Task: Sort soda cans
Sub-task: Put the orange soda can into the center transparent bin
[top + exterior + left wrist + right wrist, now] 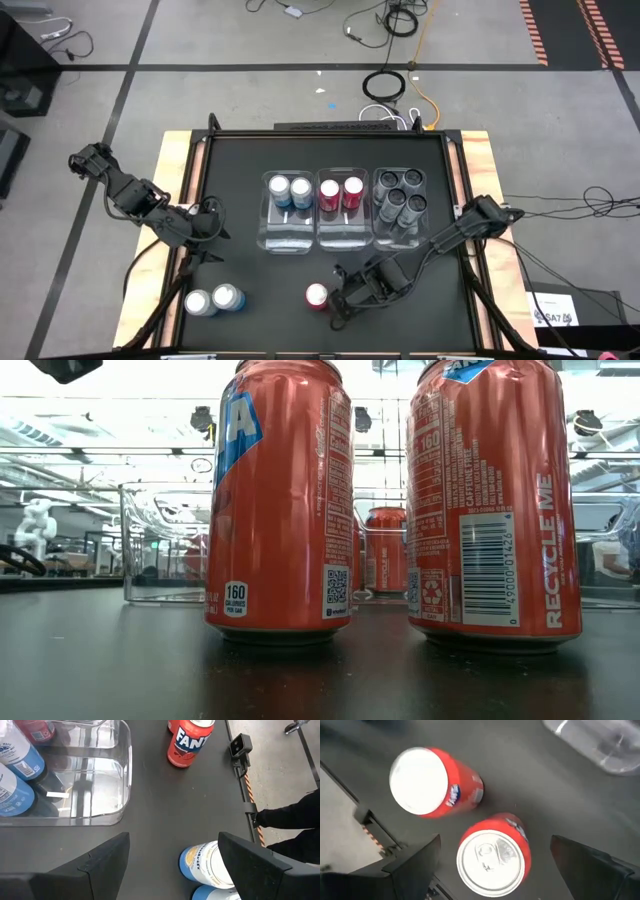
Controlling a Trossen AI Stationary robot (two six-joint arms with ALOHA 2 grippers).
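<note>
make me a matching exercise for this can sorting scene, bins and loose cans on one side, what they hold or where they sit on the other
Things:
1. left bin
2. middle bin
3. right bin
4. loose blue cans

Contents or places:
A. four dark cans
B. table's front left, near the left gripper
C. two red cans
D. two blue cans

Pairs: 1-D, 2-C, 3-A, 4-B
</note>
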